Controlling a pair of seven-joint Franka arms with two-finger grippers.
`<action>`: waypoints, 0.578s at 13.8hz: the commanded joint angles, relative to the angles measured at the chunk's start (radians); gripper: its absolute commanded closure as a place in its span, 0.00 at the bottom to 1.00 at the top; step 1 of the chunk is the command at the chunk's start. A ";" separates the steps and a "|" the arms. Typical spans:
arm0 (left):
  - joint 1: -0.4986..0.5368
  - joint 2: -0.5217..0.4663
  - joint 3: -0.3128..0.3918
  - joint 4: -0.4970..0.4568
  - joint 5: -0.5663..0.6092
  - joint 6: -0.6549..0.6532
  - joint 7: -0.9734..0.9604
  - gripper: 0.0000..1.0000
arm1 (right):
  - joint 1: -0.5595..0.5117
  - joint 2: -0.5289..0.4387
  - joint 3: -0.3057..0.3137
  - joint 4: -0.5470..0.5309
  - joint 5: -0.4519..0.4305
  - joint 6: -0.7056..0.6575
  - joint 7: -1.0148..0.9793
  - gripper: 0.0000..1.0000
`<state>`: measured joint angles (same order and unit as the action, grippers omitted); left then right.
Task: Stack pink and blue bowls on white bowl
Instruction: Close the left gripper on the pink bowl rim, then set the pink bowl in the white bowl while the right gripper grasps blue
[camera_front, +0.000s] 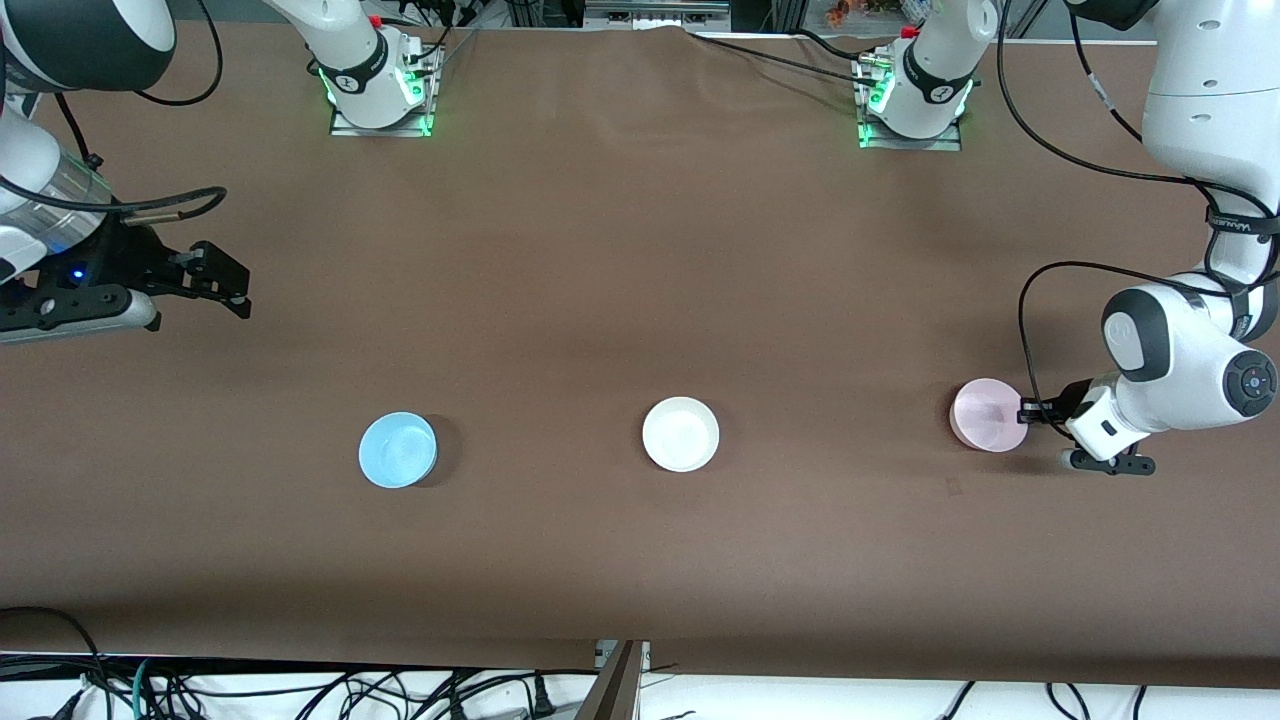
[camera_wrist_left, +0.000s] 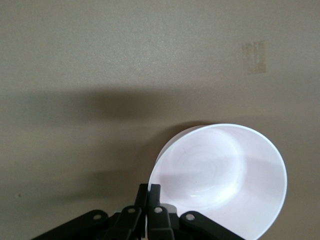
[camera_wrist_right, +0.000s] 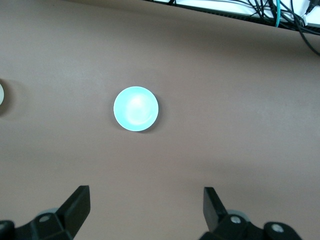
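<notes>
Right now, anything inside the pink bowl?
The pink bowl looks empty. The left gripper is shut on its rim, with one finger inside it; that finger hides a small patch of the inside wall.

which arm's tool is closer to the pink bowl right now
Left. The left tool is shut on the pink bowl's rim; the right tool hangs open at the right arm's end of the table.

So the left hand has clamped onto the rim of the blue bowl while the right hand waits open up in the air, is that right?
Not quite. The left hand has clamped onto the rim of the pink bowl, as the front view shows. The blue bowl sits untouched toward the right arm's end of the table. The right hand does wait open in the air.
</notes>
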<state>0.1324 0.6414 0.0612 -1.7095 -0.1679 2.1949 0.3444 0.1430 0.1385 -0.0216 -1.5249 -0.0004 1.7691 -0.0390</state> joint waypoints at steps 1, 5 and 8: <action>-0.007 -0.020 0.002 -0.012 -0.022 -0.014 0.028 1.00 | -0.014 0.016 0.006 -0.015 -0.007 0.024 0.005 0.00; -0.036 -0.038 -0.032 0.085 -0.128 -0.185 0.009 1.00 | -0.029 0.202 0.003 -0.009 0.000 0.093 -0.018 0.00; -0.079 -0.051 -0.081 0.142 -0.140 -0.222 -0.115 1.00 | -0.040 0.272 0.003 -0.012 -0.003 0.217 -0.019 0.00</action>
<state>0.0832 0.6088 0.0064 -1.6049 -0.2866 2.0088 0.2956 0.1178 0.3811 -0.0257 -1.5544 -0.0004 1.9420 -0.0445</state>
